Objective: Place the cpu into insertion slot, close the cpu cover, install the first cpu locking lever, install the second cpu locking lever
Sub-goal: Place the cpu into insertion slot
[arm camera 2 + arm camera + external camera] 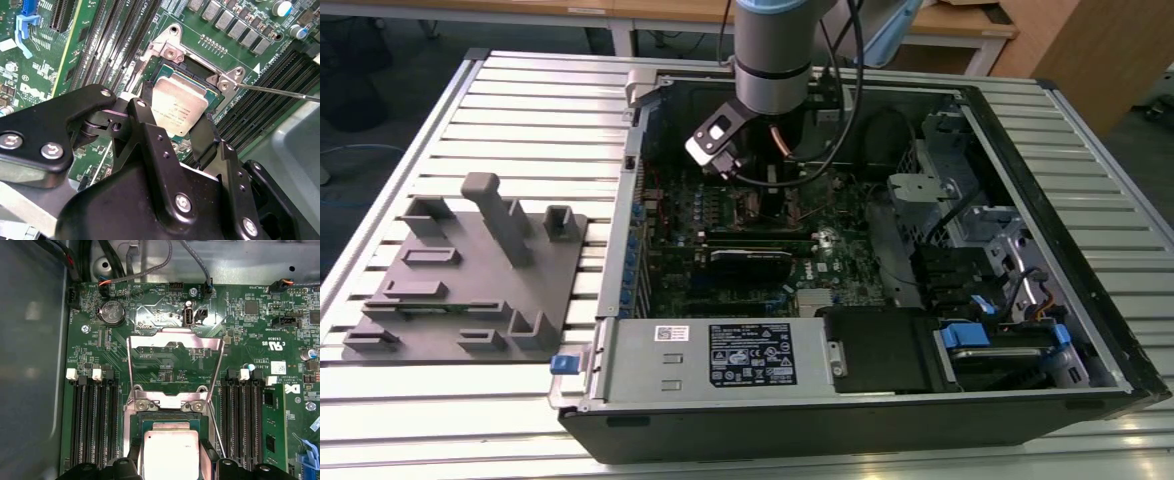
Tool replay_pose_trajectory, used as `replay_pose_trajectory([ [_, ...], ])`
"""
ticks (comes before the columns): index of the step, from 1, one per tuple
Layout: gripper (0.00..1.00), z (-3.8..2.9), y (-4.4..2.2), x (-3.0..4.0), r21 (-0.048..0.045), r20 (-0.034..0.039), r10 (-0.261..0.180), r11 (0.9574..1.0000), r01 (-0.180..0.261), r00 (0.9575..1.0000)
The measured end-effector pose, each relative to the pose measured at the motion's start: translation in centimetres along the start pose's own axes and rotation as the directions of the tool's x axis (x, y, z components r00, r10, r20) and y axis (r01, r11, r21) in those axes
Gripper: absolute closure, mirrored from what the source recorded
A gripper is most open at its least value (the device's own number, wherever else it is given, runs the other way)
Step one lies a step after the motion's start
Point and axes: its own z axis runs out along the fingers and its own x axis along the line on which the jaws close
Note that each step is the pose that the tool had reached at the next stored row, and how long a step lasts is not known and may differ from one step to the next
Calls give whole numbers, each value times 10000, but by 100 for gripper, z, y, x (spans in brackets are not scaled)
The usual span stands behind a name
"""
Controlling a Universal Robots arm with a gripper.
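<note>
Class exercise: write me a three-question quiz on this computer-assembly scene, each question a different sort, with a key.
1. True or false: the cpu cover is closed over the cpu.
2. The gripper is nearest to: A) the cpu, B) a fan, C) a blue clip.
3. What colour is the circuit board?
Key: 1 false, the cpu cover stands open; 2 A; 3 green.

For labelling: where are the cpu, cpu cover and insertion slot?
cpu [179, 107], second wrist view, metal top.
cpu cover [145, 342], first wrist view, frame bar.
insertion slot [189, 68], second wrist view, dark wall.
</note>
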Motion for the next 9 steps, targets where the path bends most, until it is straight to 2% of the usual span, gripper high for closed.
replay_pose_trajectory([
  [9,46,15,-1,4,0,0,1,10000,-1,10000],
])
